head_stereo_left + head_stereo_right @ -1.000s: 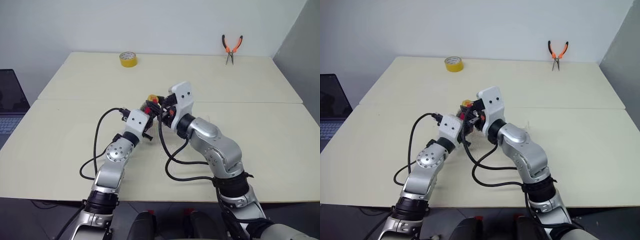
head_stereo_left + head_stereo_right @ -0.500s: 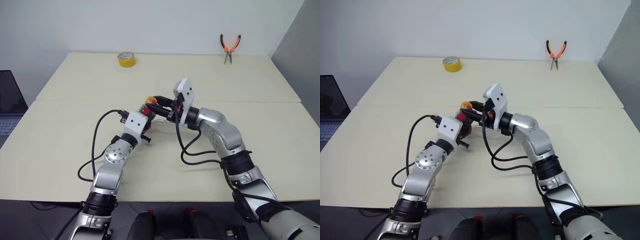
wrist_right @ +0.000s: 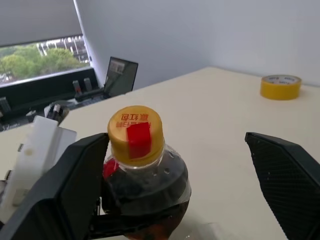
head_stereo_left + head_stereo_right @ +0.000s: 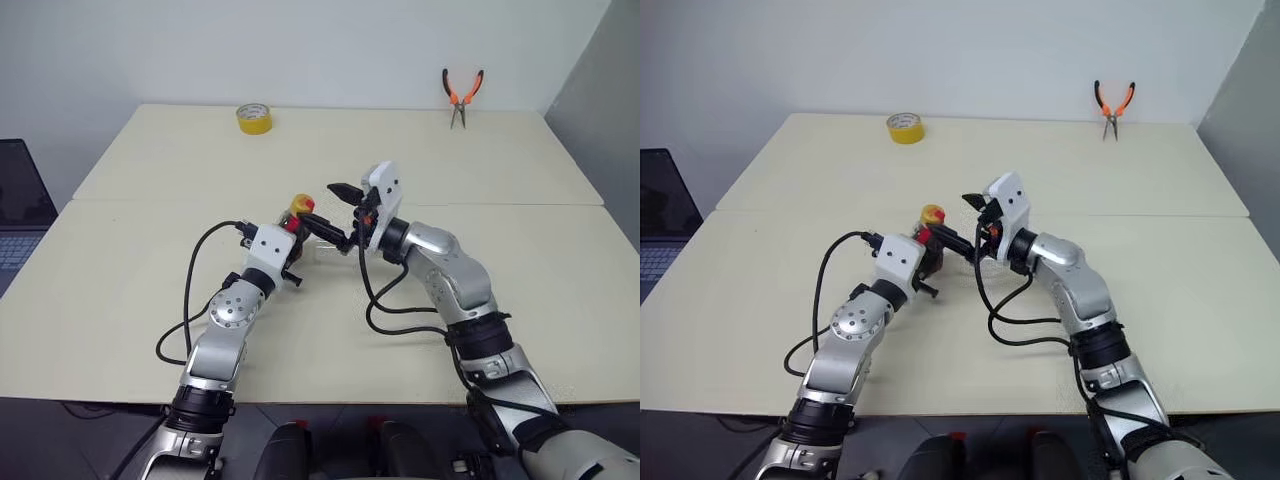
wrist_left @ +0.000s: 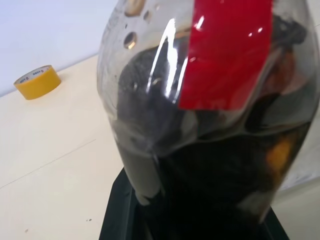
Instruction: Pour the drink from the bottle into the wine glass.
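Near the middle of the head views, a small squat bottle (image 4: 297,219) of clear plastic, standing upright and clamped around its body by the left gripper (image 4: 291,236), jaws closed tight on it. Capped in yellow-orange (image 3: 136,131), with a red strip of tape running over the cap's edge and a wider red label (image 5: 227,50) down the rounded wall. Filled to about the shoulder with a drink (image 5: 220,180) that looks dark brown to almost black, with bubbles and droplets clinging to the clear wall above it. Glossy, curved plastic, catching white highlights.

Just right of the bottle, the right gripper (image 4: 965,220), its 2 black fingers spread wide apart, one finger (image 3: 60,185) beside the bottle's shoulder and the other (image 3: 290,175) well clear of it, neither touching the cap. Fingers matte, wedge-shaped, with a fine textured face. White housings on both wrists, silver metal forearms, black cables looping down from each.

Underneath, a table (image 4: 120,290) of pale cream, smooth and flat, with a seam across the middle of the frame.

Toward the upper left of the frame, a yellow tape roll (image 4: 255,118) lying flat at the far edge. At the upper right, orange-handled pliers (image 4: 461,94) against the white wall. At the left edge, a dark laptop (image 4: 18,200).
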{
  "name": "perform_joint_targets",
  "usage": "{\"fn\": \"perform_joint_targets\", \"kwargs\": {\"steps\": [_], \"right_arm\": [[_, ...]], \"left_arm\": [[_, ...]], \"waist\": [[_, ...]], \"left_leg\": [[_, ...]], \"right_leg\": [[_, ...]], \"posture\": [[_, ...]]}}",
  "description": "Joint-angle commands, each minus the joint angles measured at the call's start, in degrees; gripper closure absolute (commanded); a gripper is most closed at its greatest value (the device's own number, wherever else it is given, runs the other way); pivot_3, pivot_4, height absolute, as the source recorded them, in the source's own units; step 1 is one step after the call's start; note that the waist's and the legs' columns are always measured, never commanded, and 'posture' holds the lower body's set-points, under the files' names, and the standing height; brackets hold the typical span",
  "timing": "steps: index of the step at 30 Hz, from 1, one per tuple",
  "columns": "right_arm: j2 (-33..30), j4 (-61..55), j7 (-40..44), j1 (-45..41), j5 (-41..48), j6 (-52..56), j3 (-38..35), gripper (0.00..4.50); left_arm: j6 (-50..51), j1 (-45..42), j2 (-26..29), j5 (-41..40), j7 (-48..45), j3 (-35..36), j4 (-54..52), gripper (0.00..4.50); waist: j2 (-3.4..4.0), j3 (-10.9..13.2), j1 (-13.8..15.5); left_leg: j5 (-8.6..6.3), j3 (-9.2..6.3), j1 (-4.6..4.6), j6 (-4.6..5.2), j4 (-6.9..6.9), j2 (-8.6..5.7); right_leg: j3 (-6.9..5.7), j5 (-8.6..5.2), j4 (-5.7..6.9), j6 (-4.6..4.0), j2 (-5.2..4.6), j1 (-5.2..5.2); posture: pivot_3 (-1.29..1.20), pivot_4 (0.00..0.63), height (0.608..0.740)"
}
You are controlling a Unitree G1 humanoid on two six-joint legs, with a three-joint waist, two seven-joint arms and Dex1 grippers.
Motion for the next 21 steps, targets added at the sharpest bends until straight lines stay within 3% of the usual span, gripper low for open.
{"fn": "perform_joint_targets", "kwargs": {"steps": [1, 6, 12, 21], "right_arm": [[-0.65, -13.76, -2.78, 5.27, 2.71, 4.62, -0.7, 0.0], [0.98, -21.25, -5.91, 8.44, 0.28, 5.79, 4.62, 0.0], [6.71, -16.35, -14.0, 3.55, -5.73, 3.05, 4.99, 0.0], [6.77, -11.29, -13.05, 0.39, -9.16, 1.08, 6.53, 0.0]], "left_arm": [[-0.86, -0.72, -0.84, -0.67, 1.73, 1.83, -3.96, 3.76], [0.23, -1.31, -3.45, -1.5, 3.64, 2.72, -3.83, 3.76], [1.21, -1.06, -4.61, -1.3, 3.62, 2.22, -4.27, 3.76], [1.1, -0.84, -4.76, -1.06, 3.27, 0.93, -4.68, 3.76]], "waist": [[0.0, 0.0, 0.2], [0.0, 0.0, -0.2], [0.0, 0.0, -0.19], [0.0, 0.0, -0.02]], "left_leg": [[0.0, -0.01, -0.02, 0.0, 0.0, -0.01], [0.0, 0.01, -0.03, 0.0, 0.02, 0.0], [0.02, -0.02, -0.01, -0.03, 0.02, 0.03], [0.03, 0.0, -0.05, -0.04, 0.02, 0.01]], "right_leg": [[-0.01, 0.0, -0.01, 0.0, -0.02, 0.0], [0.01, 0.0, 0.07, 0.0, 0.01, -0.1], [0.0, 0.0, 0.1, 0.0, 0.1, -0.1], [0.0, 0.01, 0.04, -0.01, 0.06, -0.1]], "posture": [[0.0, 0.15, 0.74], [0.0, 0.15, 0.74], [0.0, 0.15, 0.74], [0.0, 0.15, 0.74]]}}
